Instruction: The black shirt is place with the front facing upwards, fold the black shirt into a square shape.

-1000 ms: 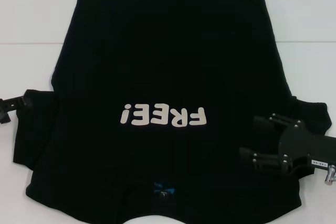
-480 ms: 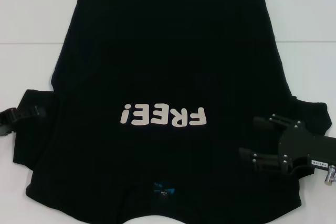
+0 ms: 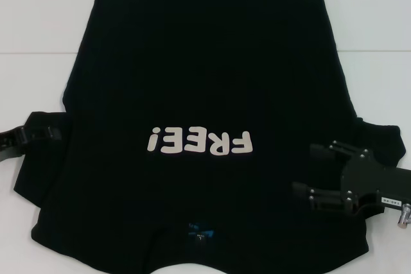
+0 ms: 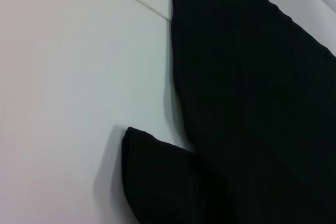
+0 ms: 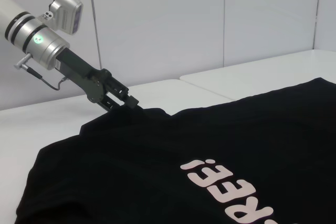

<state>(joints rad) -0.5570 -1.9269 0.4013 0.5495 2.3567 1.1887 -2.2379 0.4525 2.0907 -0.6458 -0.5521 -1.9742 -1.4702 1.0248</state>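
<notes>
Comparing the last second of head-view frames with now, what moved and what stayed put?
The left gripper has slid inward along the table onto the left sleeve of the black shirt, and the right wrist view shows its tip at the sleeve's edge; whether it has hold of the cloth is unclear. The right gripper, open over the right sleeve, and the shirt's body stayed put; its left sleeve shifted slightly.

black shirt (image 3: 205, 94) lies flat on the table (image 3: 38, 17), collar nearest the robot, hem farthest | left gripper (image 3: 48, 131) at the shirt's left sleeve edge | right gripper (image 3: 318, 171) over the shirt's right side, near the right sleeve
</notes>
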